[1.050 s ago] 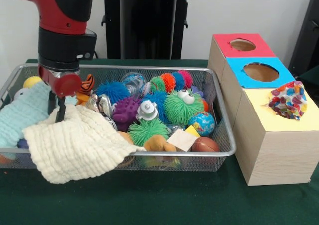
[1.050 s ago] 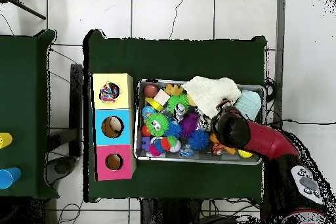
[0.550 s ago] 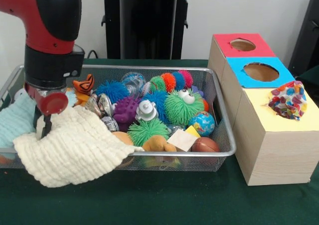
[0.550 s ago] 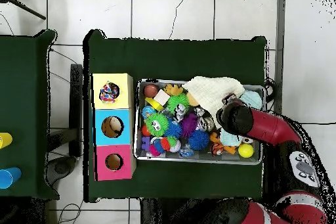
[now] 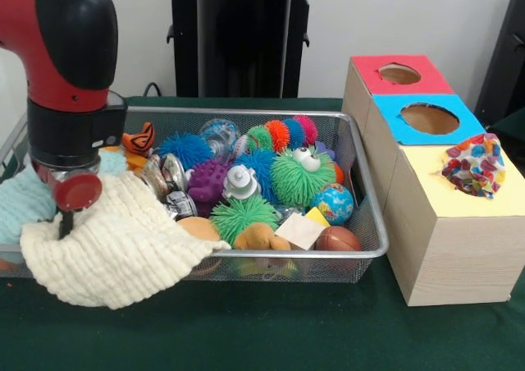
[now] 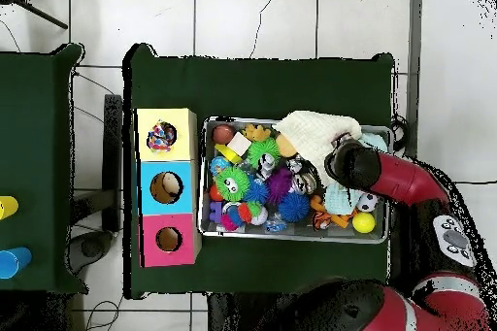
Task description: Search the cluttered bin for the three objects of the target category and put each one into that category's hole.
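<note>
The claw (image 5: 66,223) comes down at the left end of the wire bin (image 5: 361,248) in the front view, its dark tip pressed into the cream cloth (image 5: 115,248); whether it is wide, narrow or gripping the cloth cannot be told, since the red cap on the wrist and the folds of cloth hide it. The cream cloth drapes over the bin's near rim and hangs down toward the green tabletop (image 5: 271,330). A pale blue cloth (image 5: 29,207) lies just left of it, behind the arm. To the right the bin is packed with toys: a blue spiky ball (image 5: 185,148), a purple spiky ball (image 5: 207,182), a big green fuzzy ball with eyes (image 5: 300,176), a smaller green spiky ball (image 5: 243,215), a globe ball (image 5: 333,203), a brown basketball (image 5: 337,240) and an orange tiger figure (image 5: 139,138). Right of the bin stands the wooden box (image 5: 443,248) with three holes: red top far, blue in the middle, yellow near, with a multicoloured object (image 5: 474,166) sitting in the yellow hole.

In the overhead view the claw (image 6: 342,164) is hidden under the arm's wrist at the bin's right part, over the edge of the cream cloth (image 6: 311,133). A yellow ball (image 6: 363,221) lies near the bin's lower right corner. The three-hole box (image 6: 167,187) sits just left of the bin (image 6: 291,238).
</note>
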### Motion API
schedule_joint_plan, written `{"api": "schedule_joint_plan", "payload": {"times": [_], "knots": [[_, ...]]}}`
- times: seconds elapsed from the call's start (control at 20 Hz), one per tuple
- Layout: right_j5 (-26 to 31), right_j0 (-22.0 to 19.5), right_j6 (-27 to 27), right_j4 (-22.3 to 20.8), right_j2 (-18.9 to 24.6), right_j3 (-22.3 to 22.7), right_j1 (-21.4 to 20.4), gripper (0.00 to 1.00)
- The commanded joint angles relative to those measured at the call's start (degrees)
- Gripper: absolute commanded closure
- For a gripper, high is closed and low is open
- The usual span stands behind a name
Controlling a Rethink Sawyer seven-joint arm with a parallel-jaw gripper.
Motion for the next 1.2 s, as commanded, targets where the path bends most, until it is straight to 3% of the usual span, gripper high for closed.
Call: {"api": "schedule_joint_plan", "payload": {"times": [0.05, 0.15, 0.3, 0.5, 0.6, 0.8, 1.0, 1.2], "knots": [[5.6, -3.3, -13.7, -5.6, 8.6, 2.9, 3.4, 1.00], [5.6, -3.2, -11.3, -4.9, 8.9, 7.1, -0.7, 1.00], [6.9, -2.6, -9.7, -4.2, 9.3, 15.6, -10.4, 1.00], [13.6, 1.7, -5.1, -1.1, 6.4, 21.6, -20.2, 1.00], [15.3, 3.5, -2.3, 0.2, 5.4, 22.7, -22.5, 1.00], [19.5, 6.3, 1.5, 2.1, 4.0, 22.0, -23.7, 1.00], [22.5, 5.3, 1.7, 5.1, 6.1, 23.0, -23.4, 1.00], [19.2, 4.1, 2.4, 9.0, 8.9, 26.8, -21.2, 1.00]]}}
